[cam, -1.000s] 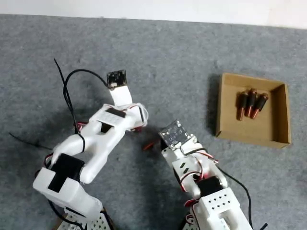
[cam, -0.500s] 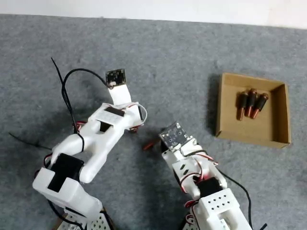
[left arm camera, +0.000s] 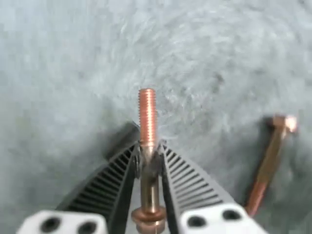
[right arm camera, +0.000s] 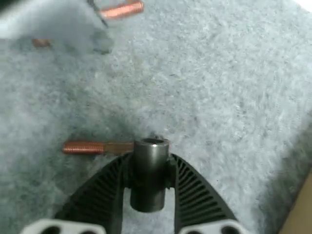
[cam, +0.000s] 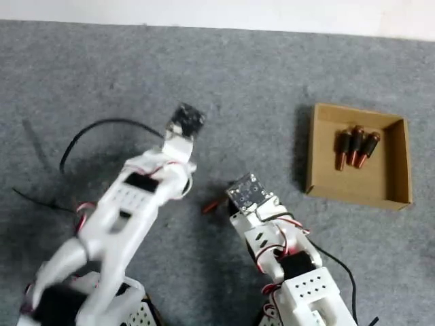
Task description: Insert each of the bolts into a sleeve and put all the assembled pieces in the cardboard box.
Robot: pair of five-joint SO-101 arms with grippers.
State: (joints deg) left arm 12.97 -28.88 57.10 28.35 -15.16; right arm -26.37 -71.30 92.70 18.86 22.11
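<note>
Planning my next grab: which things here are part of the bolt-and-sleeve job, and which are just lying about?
Job:
bolt in the left tool
sleeve in the right tool
loose bolt
cardboard box with three assembled pieces

Lying about:
black cable
grey mat

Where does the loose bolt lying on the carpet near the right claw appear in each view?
High view: loose bolt on the carpet, beside the right arm's tip.
Right wrist view: loose bolt just beyond the sleeve in the right claw.
Left wrist view: a bolt lies beside the left claw's held bolt; possibly the same one.
Shared landmark: the carpet.
</note>
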